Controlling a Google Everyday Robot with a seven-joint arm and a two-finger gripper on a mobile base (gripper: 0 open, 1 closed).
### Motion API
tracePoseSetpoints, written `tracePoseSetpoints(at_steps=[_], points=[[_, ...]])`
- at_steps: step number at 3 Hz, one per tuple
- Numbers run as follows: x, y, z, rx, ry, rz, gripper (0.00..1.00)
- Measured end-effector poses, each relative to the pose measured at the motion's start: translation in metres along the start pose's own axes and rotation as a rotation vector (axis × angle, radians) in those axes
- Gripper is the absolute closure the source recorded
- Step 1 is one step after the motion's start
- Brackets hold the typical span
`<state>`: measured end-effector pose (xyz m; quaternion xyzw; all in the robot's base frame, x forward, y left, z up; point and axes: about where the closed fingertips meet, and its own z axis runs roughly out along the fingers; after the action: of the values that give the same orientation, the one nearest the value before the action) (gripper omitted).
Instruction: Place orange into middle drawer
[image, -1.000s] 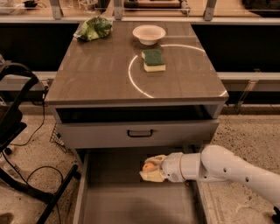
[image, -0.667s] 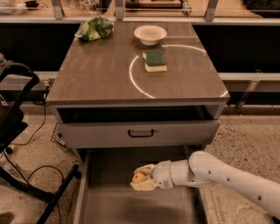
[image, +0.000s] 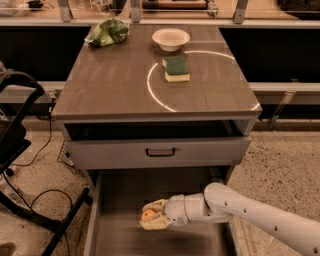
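1. Since the earlier frames, we see that the gripper (image: 153, 221) has shifted left and toward the camera in the open middle drawer (image: 120, 200), carrying the orange (image: 148, 215) with it.
2. Its fingers are pinched around the orange, which shows between them.
3. We place the orange inside the open drawer's outline, near the middle of its width. We cannot tell whether it touches the floor.
4. The white arm (image: 250, 212) reaches in from the lower right.
5. Above it, the drawer front (image: 115, 152) with the black handle (image: 160, 152) sits beneath the cabinet top (image: 110, 85).
6. On that top we find a white bowl (image: 171, 38), a sponge (image: 177, 69) just in front of it, and a green bag (image: 107, 32) at the back left, all unmoved.
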<state>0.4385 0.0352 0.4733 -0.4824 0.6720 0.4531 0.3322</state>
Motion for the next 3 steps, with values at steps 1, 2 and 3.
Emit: tracePoseSetpoints(at_steps=[1, 2, 3], points=[[0.012, -0.006, 0.019, -0.018, -0.058, -0.012, 1.0], [0.039, -0.028, 0.067, -0.071, -0.217, -0.117, 1.0], [0.055, -0.034, 0.09, -0.099, -0.29, -0.168, 1.0]])
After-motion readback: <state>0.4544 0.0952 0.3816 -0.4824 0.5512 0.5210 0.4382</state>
